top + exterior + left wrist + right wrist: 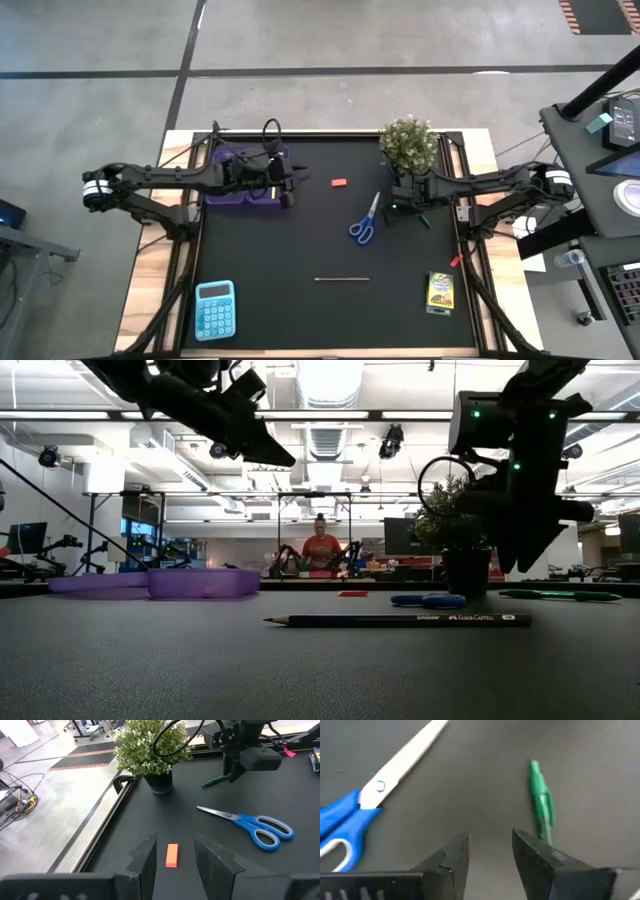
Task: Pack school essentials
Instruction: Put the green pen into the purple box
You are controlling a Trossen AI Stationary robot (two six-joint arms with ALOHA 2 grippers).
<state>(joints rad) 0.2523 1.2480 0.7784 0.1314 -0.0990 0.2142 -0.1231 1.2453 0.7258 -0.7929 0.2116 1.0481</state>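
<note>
Right gripper [490, 845] hangs open just beside the green pen [541, 805] near the scissors [365, 221]; it seems about to grab it. Left gripper [172, 855], open, faces the eraser [171, 855].

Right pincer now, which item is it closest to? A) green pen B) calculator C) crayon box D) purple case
A: the right pincer hangs open just beside the green pen, with the scissors on its other side; in the high view it sits by the potted plant.
</note>
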